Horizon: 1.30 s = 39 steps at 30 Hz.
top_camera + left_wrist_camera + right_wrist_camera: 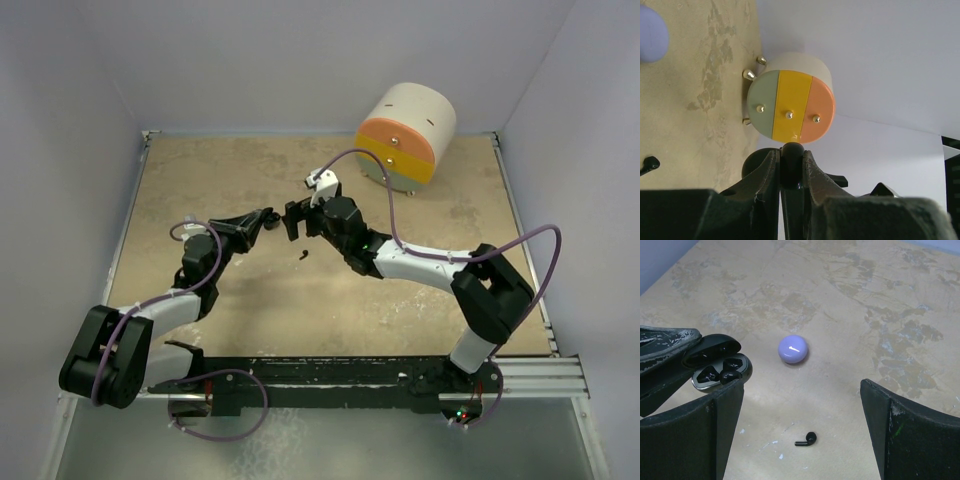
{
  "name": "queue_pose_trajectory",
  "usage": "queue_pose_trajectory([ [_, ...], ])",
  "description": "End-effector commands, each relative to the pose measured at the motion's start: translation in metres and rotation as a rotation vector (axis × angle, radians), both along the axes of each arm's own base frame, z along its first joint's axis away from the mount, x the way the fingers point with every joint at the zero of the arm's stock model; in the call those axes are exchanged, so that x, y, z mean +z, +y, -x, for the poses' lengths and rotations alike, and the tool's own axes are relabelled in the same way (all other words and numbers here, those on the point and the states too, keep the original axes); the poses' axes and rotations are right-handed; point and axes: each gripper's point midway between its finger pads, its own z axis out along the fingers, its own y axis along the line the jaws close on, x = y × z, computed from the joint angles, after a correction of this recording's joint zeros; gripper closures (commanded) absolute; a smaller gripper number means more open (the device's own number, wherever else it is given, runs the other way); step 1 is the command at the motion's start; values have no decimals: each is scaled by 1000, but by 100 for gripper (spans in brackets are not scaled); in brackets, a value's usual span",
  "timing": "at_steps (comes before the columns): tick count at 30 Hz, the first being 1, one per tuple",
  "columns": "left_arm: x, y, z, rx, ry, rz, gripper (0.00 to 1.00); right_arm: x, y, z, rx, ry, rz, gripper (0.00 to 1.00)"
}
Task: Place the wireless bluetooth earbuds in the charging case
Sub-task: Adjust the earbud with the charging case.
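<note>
Trouble over the tabletop [880, 300] starts with your right gripper [800, 387], jaws spread wide: descending off-centre could clip the left gripper [791, 159] clamped on the open black charging case [715, 365] alongside, nudge the lavender puck [793, 349], or flick away the loose black earbud [807, 439] lying beneath.

1 black earbud [805, 440] lies loose on the bench [865, 300]. There is 1 open black charging case [720, 367], its contents too dark to count, 1 lavender puck [793, 349], and 1 round cabinet [405, 135] with 3 coloured panels [792, 100] and 3 knobs [789, 114].
</note>
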Motion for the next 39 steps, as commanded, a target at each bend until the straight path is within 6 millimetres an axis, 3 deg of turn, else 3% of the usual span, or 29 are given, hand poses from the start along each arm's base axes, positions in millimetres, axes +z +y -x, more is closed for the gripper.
queue_pose_trajectory([
  [1,15,0,1,0,-61,30,100,35,10,-7,15,-68,-66,0],
  [19,15,0,3,-2,-65,34,100,41,18,-10,28,-77,-72,0],
  [29,15,1,2,-1,-64,35,100,63,13,4,67,-117,-144,1],
  [37,21,-1,2,-7,-74,48,100,71,23,16,159,-148,-173,11],
  [39,23,-1,2,-8,-76,53,100,70,25,20,185,-158,-176,18],
])
